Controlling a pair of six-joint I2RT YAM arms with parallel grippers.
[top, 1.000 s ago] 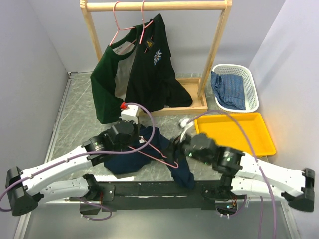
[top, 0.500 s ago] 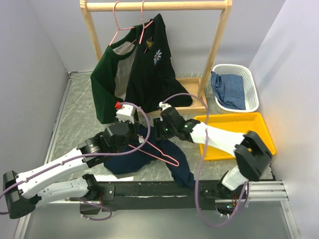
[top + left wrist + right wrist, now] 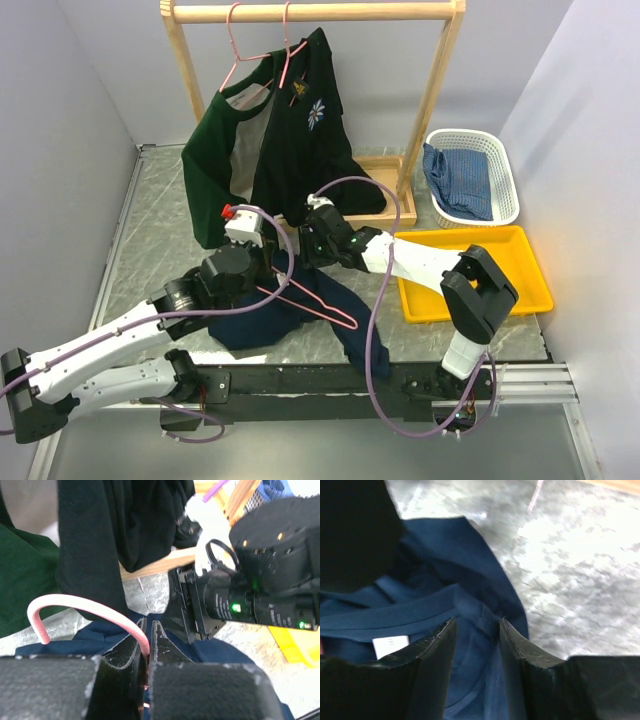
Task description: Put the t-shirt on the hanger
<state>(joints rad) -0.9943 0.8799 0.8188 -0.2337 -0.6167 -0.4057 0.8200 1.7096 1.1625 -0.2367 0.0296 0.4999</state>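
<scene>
Left gripper (image 3: 148,626): jaws clamped on the hanger (image 3: 85,600) wire just below the hook, which was held above the t-shirt (image 3: 245,328). T-shirt lay crumpled on the counter (image 3: 160,225) in front of the wooden rack (image 3: 432,100), between the arms. Right gripper (image 3: 477,624): jaws apart, tips over navy cloth at the collar, near the white label (image 3: 390,646).

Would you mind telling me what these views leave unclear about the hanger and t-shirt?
Left wrist: the hanger below its hook is hidden by the left tool.
Right wrist: print on the t-shirt label is blurred.
Top view: the right tool fingertips are hidden under its own wrist.
</scene>
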